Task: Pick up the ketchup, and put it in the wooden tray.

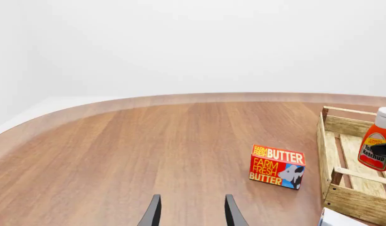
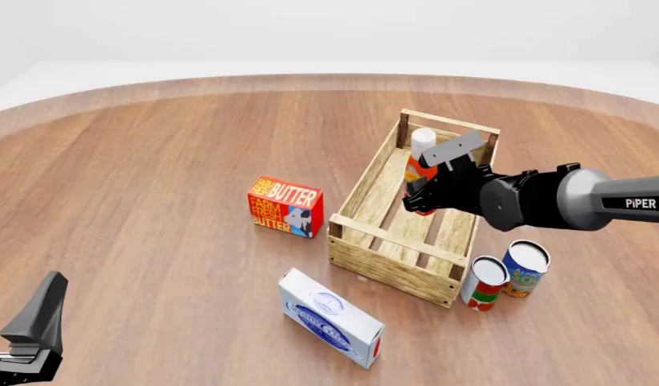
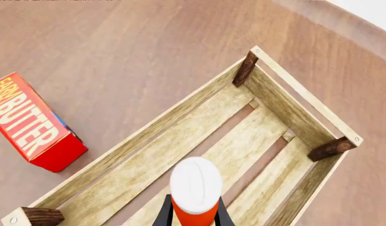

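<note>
Over the far half of the wooden tray (image 2: 386, 233), the right claw (image 2: 424, 195) is clamped on the ketchup (image 2: 421, 166), one dark finger on each side of the orange-red body just below the white cap. In the right wrist view the bottle (image 3: 195, 193) stands upright between the fingertips (image 3: 164, 214), its cap toward the camera and the tray's slats (image 3: 199, 127) directly beneath it. Whether its base touches the slats or hangs just above them cannot be told. From the left wrist view the ketchup (image 1: 376, 143) shows inside the tray's walls (image 1: 359, 200), near the far end.

Left of the tray, a little apart from its long side, a red butter box (image 2: 285, 207) stands on the wooden surface (image 2: 147, 177). Near the tray's near left corner lies a white and blue box (image 2: 329, 318). Just right of the near end stand two cans, a red-and-white can (image 2: 483, 283) and a blue can (image 2: 524, 268), side by side.

At the near left edge, the left claw (image 1: 191, 213) hangs well apart from all of this, its two fingers spread with nothing between them.
</note>
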Motion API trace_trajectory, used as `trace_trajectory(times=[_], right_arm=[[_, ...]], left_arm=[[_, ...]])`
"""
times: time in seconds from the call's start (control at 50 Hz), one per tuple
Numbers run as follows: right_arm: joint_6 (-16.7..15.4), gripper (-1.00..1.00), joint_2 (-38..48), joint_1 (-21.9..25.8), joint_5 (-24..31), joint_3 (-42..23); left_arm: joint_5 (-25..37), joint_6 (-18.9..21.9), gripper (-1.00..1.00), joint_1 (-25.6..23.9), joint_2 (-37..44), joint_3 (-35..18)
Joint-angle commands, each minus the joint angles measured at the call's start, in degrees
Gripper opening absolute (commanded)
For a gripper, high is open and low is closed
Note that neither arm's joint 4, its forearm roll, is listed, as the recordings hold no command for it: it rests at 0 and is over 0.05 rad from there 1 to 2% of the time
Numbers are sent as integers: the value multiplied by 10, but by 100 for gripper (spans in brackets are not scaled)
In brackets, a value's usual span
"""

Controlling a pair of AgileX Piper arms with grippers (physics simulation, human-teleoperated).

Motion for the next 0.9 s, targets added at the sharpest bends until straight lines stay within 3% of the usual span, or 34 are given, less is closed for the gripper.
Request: trace_trajectory(times=[0.02,0.82,0.84,0.9], right_arm=[[33,-100,10,10,-5,-7],[38,-100,32,-6,-33,10],[36,100,32,-8,-33,10],[37,100,33,-6,-33,9]], left_arm=[[0,0,100,0,0,0],[0,0,100,0,0,0],[0,0,100,0,0,0],[0,0,100,0,0,0]])
